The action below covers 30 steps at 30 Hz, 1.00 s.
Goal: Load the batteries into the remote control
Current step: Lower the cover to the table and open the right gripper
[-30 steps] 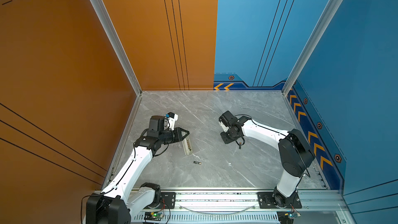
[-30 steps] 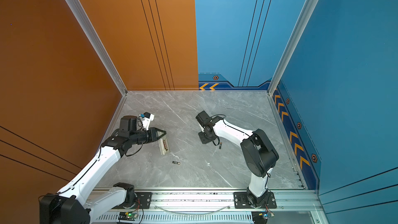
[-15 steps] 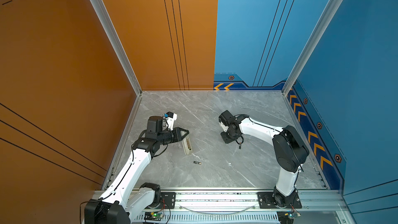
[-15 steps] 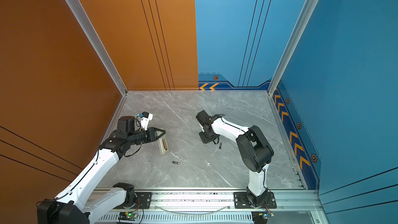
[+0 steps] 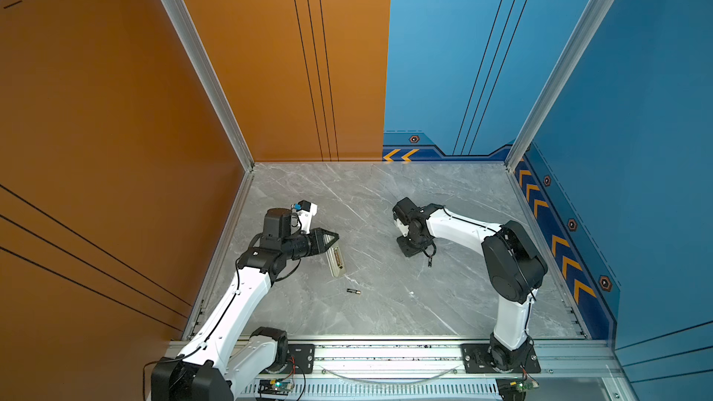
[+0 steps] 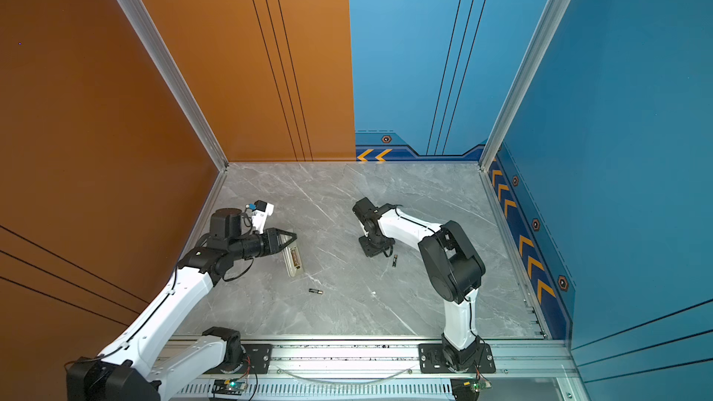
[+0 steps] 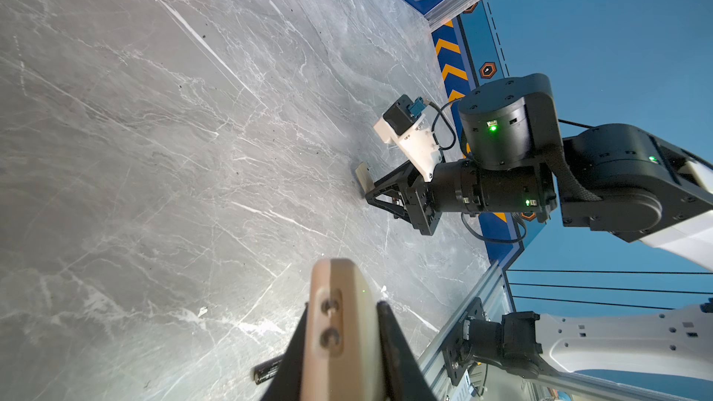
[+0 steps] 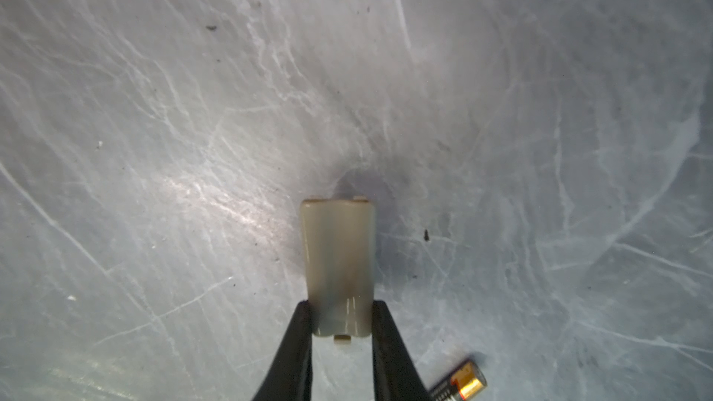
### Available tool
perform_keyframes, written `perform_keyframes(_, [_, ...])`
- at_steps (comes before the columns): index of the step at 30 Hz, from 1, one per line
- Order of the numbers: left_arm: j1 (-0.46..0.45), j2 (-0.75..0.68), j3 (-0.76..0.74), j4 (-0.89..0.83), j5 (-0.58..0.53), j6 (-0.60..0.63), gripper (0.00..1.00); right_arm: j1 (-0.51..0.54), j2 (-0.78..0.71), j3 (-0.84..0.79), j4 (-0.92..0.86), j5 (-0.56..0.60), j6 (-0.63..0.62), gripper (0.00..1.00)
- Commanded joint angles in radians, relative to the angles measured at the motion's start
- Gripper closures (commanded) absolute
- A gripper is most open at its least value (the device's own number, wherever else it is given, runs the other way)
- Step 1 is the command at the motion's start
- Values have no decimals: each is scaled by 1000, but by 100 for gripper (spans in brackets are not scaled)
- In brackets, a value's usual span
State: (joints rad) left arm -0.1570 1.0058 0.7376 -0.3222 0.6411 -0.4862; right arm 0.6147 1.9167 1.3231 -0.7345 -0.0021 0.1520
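The remote control (image 5: 336, 261) (image 6: 294, 261) is a slim pale handset left of the table's middle, its open battery bay facing up. My left gripper (image 5: 332, 239) (image 7: 343, 318) is shut on its far end (image 7: 339, 302). One of the batteries (image 5: 353, 291) (image 6: 315, 291) (image 7: 267, 372) lies just in front of the remote. My right gripper (image 5: 411, 249) (image 8: 340, 308) points down at the table, shut on a small beige battery cover (image 8: 337, 256) (image 7: 362, 174). A second battery (image 5: 429, 262) (image 6: 394, 261) (image 8: 461, 384) lies right beside that gripper.
The grey marble table (image 5: 386, 314) is walled by orange panels on the left and blue panels at the back and right. An aluminium rail (image 5: 386, 354) carrying both arm bases runs along the front edge. The right arm's bulky elbow (image 5: 513, 260) hangs over the right part.
The right arm's elbow has swung a little inward and back. Both grippers keep their holds and have hardly moved.
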Motion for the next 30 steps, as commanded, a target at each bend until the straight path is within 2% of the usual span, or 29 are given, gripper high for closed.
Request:
perform_keyframes(1, [9, -16, -7, 15, 23, 8, 100, -10, 24, 28, -42, 4, -20, 79])
perform_keyframes(18, [17, -12, -5, 14, 23, 10, 100, -16, 43, 38, -44, -7, -23, 69])
perform_keyframes(30, [19, -15, -6, 4, 12, 17, 100, 3, -47, 45, -72, 28, -25, 44])
